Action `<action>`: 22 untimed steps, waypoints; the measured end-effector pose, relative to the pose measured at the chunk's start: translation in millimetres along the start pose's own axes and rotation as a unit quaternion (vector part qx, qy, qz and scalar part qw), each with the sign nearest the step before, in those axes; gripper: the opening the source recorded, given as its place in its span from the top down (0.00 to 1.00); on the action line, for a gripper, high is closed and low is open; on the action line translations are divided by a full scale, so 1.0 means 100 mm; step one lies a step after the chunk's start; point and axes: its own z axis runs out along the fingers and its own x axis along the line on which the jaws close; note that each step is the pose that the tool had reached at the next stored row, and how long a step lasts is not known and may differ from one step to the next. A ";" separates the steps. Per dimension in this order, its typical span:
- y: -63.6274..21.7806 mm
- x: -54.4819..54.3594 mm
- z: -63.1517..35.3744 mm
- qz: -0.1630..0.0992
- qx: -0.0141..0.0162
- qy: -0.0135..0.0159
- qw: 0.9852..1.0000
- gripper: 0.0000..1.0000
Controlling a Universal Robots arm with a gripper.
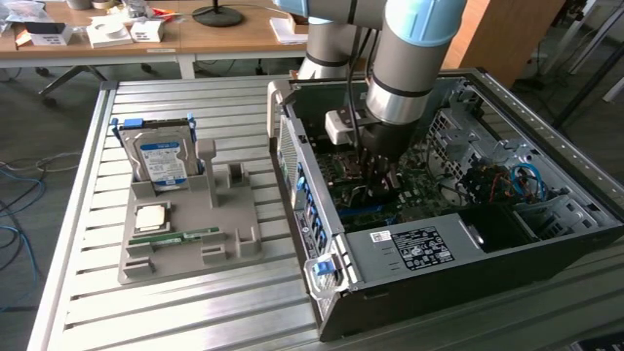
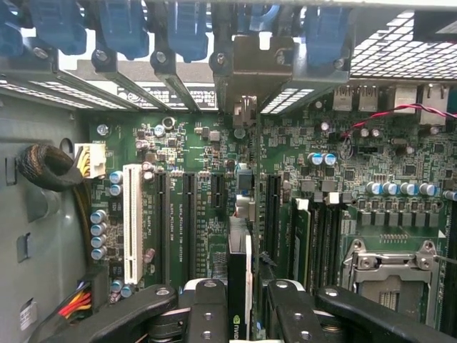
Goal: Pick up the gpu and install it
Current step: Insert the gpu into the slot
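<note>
Open case point(image 1: 468, 292): one gripper point(image 2: 248, 289) clamps one gpu point(image 2: 238, 304) (edge-on) above motherboard point(image 2: 193, 221).

The gpu point(image 2: 238, 300) is seen edge-on, faces hidden, its lower end and the body of the gripper point(image 2: 246, 289) cut off by the picture's edge. In the exterior view the arm point(image 1: 405, 66) covers what seems to be the grip inside the case point(image 1: 439, 248).

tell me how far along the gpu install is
Done: the gpu is picked up and off the grey holder, where the hard drive and memory stick sit.
In hand: the jaws grip it edge-on inside the case, over the motherboard slots.
Left: I can't tell whether it is fully seated, and the jaws have not let go.
</note>
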 end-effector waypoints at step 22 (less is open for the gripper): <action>0.001 0.00 0.003 0.000 0.000 0.000 1.000 0.74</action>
